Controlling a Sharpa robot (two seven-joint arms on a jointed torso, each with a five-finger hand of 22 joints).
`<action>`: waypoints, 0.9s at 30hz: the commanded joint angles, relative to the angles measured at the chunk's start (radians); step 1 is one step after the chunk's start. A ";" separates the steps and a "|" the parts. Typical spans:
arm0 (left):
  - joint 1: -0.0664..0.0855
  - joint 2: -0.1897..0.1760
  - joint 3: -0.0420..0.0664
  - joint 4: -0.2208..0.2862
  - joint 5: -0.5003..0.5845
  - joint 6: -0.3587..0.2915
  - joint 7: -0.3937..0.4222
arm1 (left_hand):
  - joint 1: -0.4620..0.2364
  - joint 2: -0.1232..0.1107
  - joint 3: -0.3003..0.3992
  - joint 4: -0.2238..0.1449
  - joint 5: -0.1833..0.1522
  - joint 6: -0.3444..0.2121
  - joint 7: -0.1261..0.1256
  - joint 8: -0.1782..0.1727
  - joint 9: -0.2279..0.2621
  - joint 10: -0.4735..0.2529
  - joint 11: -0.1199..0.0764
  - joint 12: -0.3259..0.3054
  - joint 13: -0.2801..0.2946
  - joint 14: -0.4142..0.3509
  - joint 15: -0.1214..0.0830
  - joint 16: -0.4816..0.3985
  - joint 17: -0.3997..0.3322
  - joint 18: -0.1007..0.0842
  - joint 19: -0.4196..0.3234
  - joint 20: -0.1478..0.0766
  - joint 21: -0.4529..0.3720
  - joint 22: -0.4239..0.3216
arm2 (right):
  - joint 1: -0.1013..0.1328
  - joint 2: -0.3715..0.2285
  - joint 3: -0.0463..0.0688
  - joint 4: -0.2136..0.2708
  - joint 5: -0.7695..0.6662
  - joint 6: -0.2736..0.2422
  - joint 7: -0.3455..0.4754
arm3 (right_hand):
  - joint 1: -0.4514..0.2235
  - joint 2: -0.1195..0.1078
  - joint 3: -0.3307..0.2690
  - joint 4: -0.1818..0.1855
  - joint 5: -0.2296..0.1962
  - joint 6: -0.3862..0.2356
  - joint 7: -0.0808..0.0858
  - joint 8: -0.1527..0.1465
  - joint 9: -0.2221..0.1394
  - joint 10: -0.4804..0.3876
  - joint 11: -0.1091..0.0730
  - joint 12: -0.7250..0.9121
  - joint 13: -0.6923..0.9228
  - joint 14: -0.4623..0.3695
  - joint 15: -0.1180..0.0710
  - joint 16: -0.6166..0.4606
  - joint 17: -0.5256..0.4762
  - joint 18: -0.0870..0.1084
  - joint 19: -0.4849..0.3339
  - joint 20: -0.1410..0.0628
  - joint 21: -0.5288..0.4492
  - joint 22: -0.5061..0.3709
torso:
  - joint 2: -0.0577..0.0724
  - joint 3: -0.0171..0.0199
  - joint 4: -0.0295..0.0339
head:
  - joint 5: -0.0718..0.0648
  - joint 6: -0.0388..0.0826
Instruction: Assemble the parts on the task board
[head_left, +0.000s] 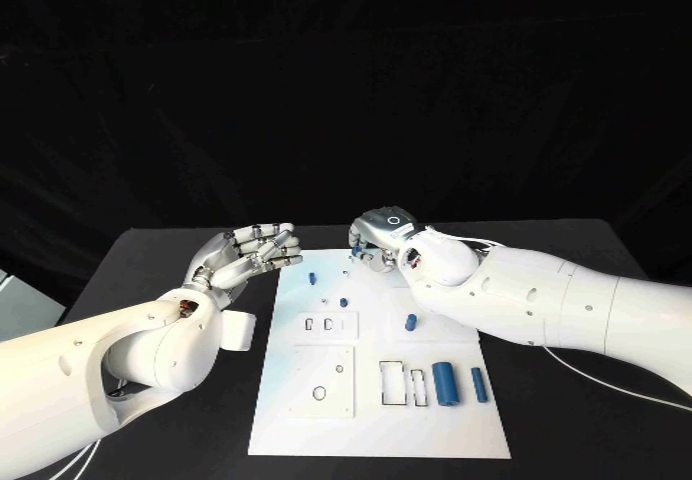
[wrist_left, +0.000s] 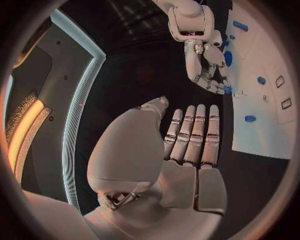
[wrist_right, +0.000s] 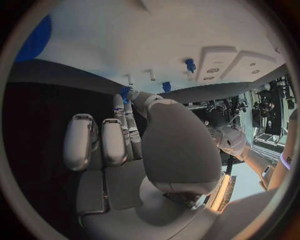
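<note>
Left hand (head_left: 248, 252): hovering over the black table (head_left: 144, 260) just off the task board's (head_left: 375, 430) far left corner, fingers extended and lying side by side, thumb apart; holding nothing and touching nothing. In the left wrist view the same hand (wrist_left: 187, 145) is showing its straight fingers with an empty palm.

Right hand (head_left: 384, 238): reaching over the far edge of the board, fingers curling downward. In the right wrist view two fingers are folding in against the palm while the thumb and the longer fingers (wrist_right: 123, 112) are meeting at a small blue part (wrist_right: 125, 93) at their tips; it is pinching that part just above the board's surface.

Task board: lying in the middle of the table, long side running toward the robot.

Parts on the board: one small blue piece (head_left: 313, 276) sitting near the far left corner; another (head_left: 345, 300) standing toward the centre; an oblong piece (head_left: 411, 322) lying mid-board beside the right arm; two blue cylinders (head_left: 446, 384) lying side by side near the right edge, beside two rectangular cut-outs (head_left: 392, 383).
</note>
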 joint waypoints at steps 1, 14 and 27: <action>0.004 0.001 0.001 0.004 0.002 0.019 0.006 | 0.000 -0.010 0.005 0.001 -0.005 -0.008 0.066 0.003 0.001 -0.008 0.000 -0.006 -0.002 -0.007 0.000 0.004 0.001 0.015 0.001 0.000 0.000 -0.001 | -0.002 0.006 0.000 -0.007 -0.007 0.030 0.002 | -0.002 -0.008 0.006 0.001 0.004 0.001 0.007 0.004 0.003 0.001 0.004 0.002 0.002 0.025 0.000 0.004 -0.001 -0.021 0.003 0.002 0.004 0.002 | 0.003 0.0008 0.0008 | 0.001 -0.002; 0.007 0.005 0.002 0.003 0.002 0.020 0.005 | 0.000 -0.010 0.005 0.001 -0.005 -0.008 0.066 0.003 0.001 -0.008 0.000 -0.006 -0.002 -0.007 0.000 0.004 0.001 0.015 0.001 0.000 0.000 -0.001 | -0.006 0.024 0.000 -0.020 -0.004 0.034 0.009 | -0.002 -0.008 0.006 0.001 0.004 0.001 0.007 0.004 0.003 0.001 0.004 0.002 0.002 0.025 0.000 0.004 -0.001 -0.021 0.003 0.002 0.004 0.002 | 0.011 -0.0005 0.0049 | 0.000 -0.002; 0.009 0.006 0.002 0.003 0.002 0.021 0.003 | 0.000 -0.010 0.005 0.001 -0.005 -0.008 0.066 0.003 0.001 -0.008 0.000 -0.006 -0.002 -0.007 0.000 0.004 0.001 0.015 0.001 0.000 0.000 -0.001 | -0.007 0.030 0.000 -0.023 -0.004 0.054 0.000 | -0.005 -0.009 0.010 -0.001 0.004 -0.003 0.008 0.004 0.005 -0.002 0.005 0.001 0.001 0.024 0.000 0.005 -0.002 -0.019 -0.001 0.003 0.000 -0.004 | 0.011 -0.0009 0.0048 | 0.002 -0.001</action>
